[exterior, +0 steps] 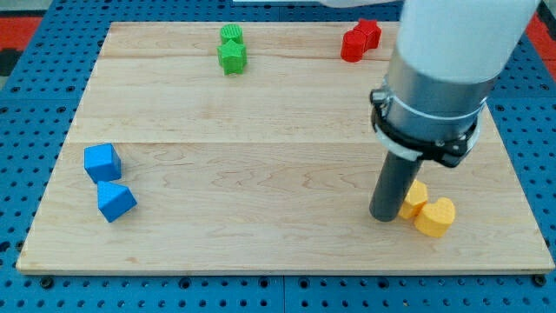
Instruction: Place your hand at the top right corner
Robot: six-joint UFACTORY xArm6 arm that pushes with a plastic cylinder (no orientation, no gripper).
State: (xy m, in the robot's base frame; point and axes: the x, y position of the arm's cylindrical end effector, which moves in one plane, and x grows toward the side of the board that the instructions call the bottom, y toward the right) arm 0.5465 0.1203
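My tip [385,217] rests on the counter [261,174] near the right of the near edge, pressed just beside the left of two yellow blocks [426,209], touching or almost touching the closer one; my end effector is a plain dark rod with no jaws, so it neither opens nor closes and grips nothing; the rod rises into a grey collar and a white housing that hides part of the right side of the counter. The yellow blocks sit side by side, touching each other; the shape of the right one looks rounded, like a heart, though I cannot be sure. The far right corner of the counter, the place named in the task, lies well away from my tip and is mostly hidden behind my own housing; a red block [360,40] of irregular shape sits at the far edge just left of it. Two green blocks [232,49] stand touching at the far edge, left of centre; a blue cube [102,162] and a blue wedge-like block [115,201] lie close together at the near left.
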